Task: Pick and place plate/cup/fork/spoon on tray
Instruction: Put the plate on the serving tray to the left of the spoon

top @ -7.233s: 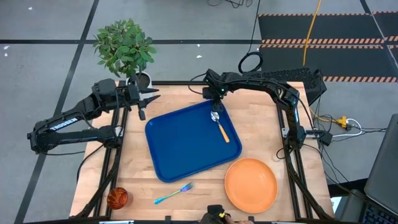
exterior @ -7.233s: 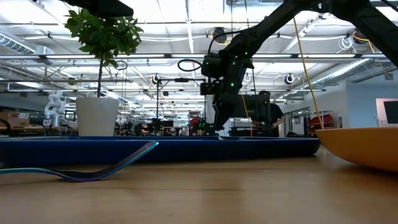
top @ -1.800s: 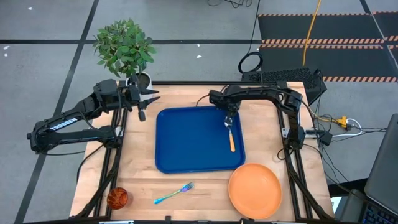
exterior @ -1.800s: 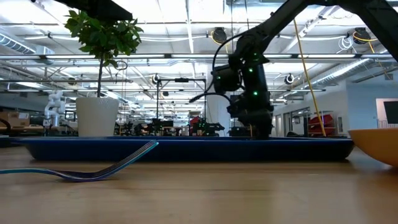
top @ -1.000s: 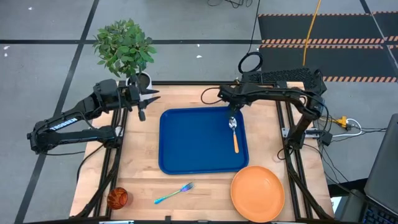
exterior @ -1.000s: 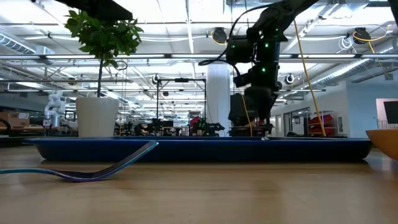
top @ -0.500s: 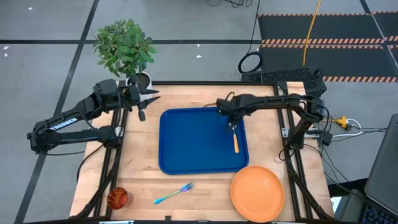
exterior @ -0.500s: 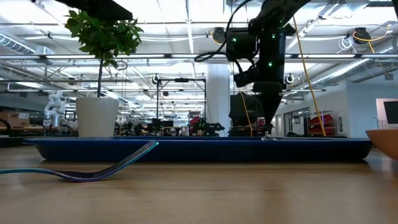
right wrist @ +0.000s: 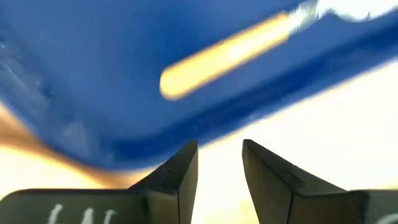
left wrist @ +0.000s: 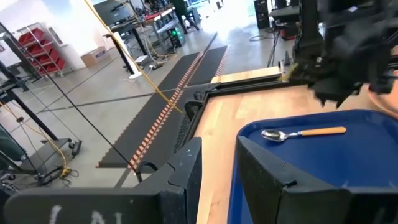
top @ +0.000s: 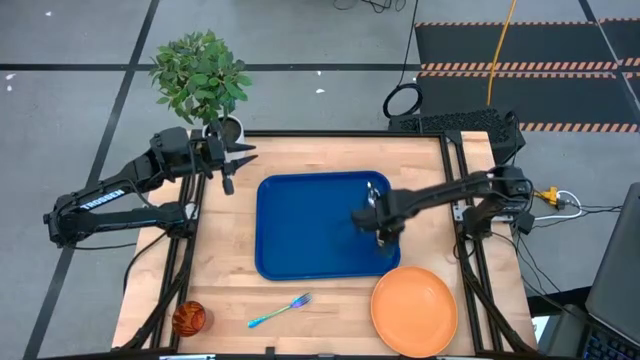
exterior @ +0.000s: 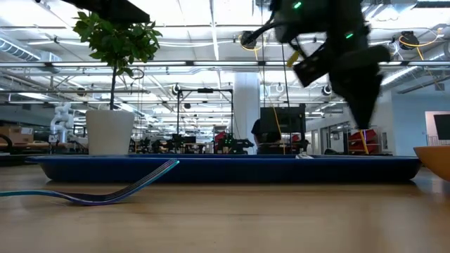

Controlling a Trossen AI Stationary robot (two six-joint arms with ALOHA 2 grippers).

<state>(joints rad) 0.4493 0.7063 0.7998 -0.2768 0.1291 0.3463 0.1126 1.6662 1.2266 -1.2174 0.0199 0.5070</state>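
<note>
spoon [top: 373, 192] mostly under the right arm overhead; plate [exterior: 432, 160] cut off in the low view

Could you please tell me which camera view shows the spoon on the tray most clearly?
The left wrist view: the orange-handled silver metal spoon lies whole on the dark blue plastic tray. In the high view the right arm covers most of it, the right wrist view blurs its handle, and the low view shows only a glint.
</note>
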